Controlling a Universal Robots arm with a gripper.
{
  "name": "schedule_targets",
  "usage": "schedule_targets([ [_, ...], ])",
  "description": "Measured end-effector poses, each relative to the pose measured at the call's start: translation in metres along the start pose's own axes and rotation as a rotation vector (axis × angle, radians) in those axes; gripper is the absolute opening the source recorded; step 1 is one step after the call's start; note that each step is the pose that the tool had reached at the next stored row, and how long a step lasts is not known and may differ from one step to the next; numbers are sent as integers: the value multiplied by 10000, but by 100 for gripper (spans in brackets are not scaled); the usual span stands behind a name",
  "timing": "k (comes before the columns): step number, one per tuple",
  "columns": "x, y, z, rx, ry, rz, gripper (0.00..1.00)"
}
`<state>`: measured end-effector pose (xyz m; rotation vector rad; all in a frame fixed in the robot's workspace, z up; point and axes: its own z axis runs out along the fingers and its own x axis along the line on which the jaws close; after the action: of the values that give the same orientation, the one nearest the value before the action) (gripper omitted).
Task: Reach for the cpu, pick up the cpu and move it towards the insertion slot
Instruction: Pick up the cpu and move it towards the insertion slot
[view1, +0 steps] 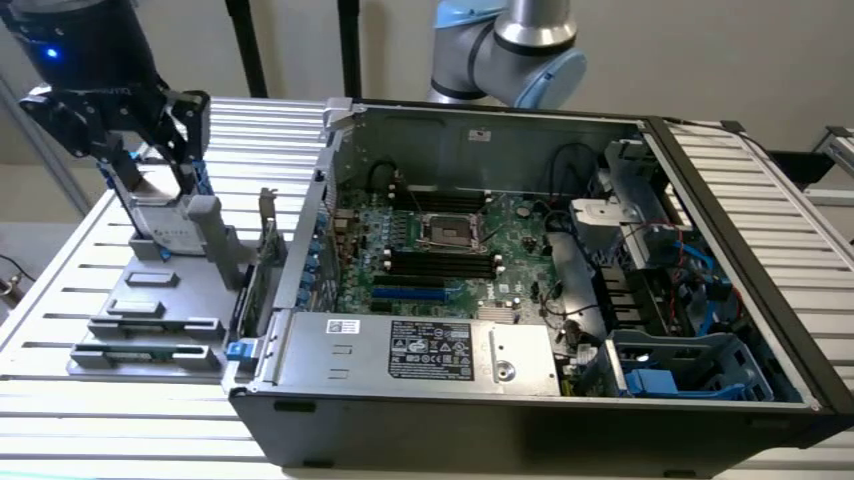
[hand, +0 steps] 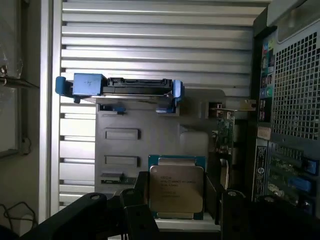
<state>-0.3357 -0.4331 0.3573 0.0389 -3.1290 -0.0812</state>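
In the wrist view the cpu (hand: 176, 187), a square chip with a shiny silver top and pale rim, sits between two dark fingers (hand: 141, 197) that press on its two sides. My gripper (hand: 177, 200) is shut on it. The exterior view shows the gripper (view1: 154, 160) raised at the far left, above the grey parts holder (view1: 200, 260) and outside the computer case. The insertion slot (view1: 447, 230), a square socket with a silver frame and dark centre, lies on the green motherboard inside the open case, well off to the exterior view's right of the gripper.
A silver hard drive with blue rails (hand: 120, 90) stands upright in the holder under the gripper. The case's metal side wall (view1: 327, 170) rises between holder and motherboard. Black memory slots (view1: 441, 265) and a power supply (view1: 414, 345) lie near the socket.
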Motion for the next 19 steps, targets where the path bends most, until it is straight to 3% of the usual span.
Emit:
schedule_targets([
  [11, -498, -2, -187, -425, -11, -5, 55],
  [16, -726, -7, -201, -690, -17, -7, 55],
  [19, -862, -11, -203, -815, -20, -10, 55],
])
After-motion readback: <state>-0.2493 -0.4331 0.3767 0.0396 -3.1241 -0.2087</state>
